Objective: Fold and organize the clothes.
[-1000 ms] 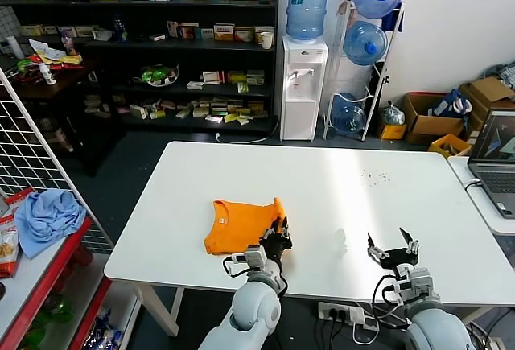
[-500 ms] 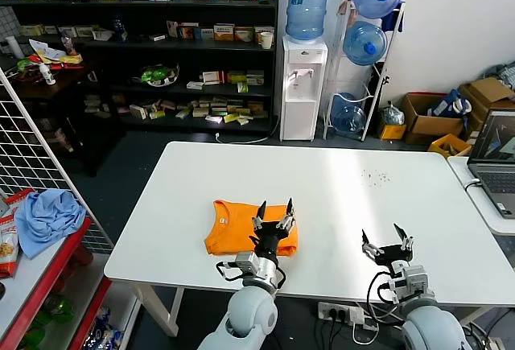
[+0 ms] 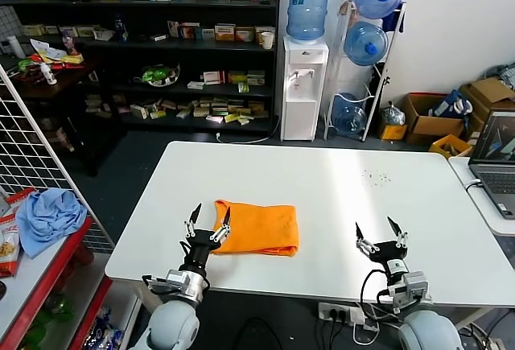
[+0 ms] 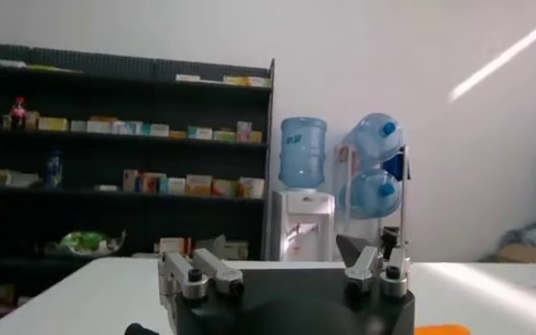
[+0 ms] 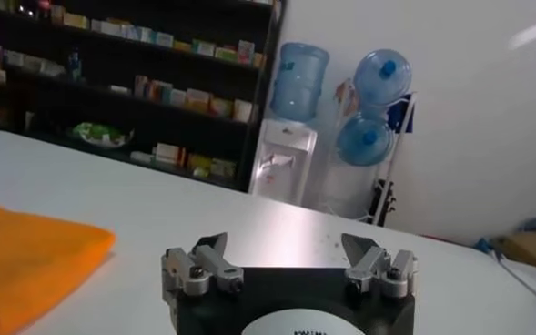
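The orange T-shirt [image 3: 259, 228] lies folded in a flat rectangle on the white table [image 3: 322, 197], near its front left part. It shows in the right wrist view [image 5: 26, 259], and a sliver of it shows in the left wrist view [image 4: 429, 329]. My left gripper [image 3: 208, 223] is open and empty, just off the shirt's left edge, fingers pointing forward. My right gripper [image 3: 376, 236] is open and empty near the front edge, well right of the shirt. No lettering is visible on the shirt.
A light blue cloth [image 3: 47, 216] lies on a red rack at the left. A laptop [image 3: 495, 157] sits on a side table at the right. Shelves, a water dispenser [image 3: 304, 68] and boxes stand beyond the table.
My left gripper let go of the shirt and swung left, off its left edge. The shirt now lies folded over into a neater rectangle. The right gripper shifted slightly left.
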Controlling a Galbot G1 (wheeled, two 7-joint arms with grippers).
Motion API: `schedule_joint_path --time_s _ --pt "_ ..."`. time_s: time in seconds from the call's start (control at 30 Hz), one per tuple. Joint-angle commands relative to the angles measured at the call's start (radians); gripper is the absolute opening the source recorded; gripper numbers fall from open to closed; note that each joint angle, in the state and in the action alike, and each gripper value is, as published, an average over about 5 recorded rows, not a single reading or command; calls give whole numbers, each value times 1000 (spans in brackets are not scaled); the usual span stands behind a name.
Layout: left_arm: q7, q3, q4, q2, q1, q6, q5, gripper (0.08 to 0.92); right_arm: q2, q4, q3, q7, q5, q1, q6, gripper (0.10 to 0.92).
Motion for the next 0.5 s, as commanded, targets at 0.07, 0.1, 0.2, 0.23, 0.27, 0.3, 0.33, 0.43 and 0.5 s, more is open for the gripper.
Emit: schedule_joint_path --time_s 0.07,0.1,0.2,0.23,0.27,0.3,0.33,0.43,0.5 --pt "21 -52 -46 117 53 22 42 823 49 -1 51 -85 -13 -27 62 823" --pt "19 -52 -47 115 55 30 39 823 52 0 57 -89 -14 -29 60 823" --pt "20 -53 -52 110 62 44 36 823 70 0 75 -94 -34 -29 59 823" --pt "25 -54 -55 110 66 47 37 823 77 0 80 -94 -46 -28 54 823" --pt "29 -56 -58 109 70 51 38 823 83 1 85 -94 -57 -27 46 823" --pt "33 -58 -61 107 73 54 39 823 90 4 89 -95 -64 -26 34 823" --pt "36 -62 -64 105 77 59 41 823 96 9 94 -99 -67 -27 17 823" --pt "39 -78 -75 96 85 82 54 823 114 26 111 -122 -60 -26 -30 823" --pt "41 -88 -86 92 92 96 68 823 125 32 122 -139 -62 -25 -50 823"
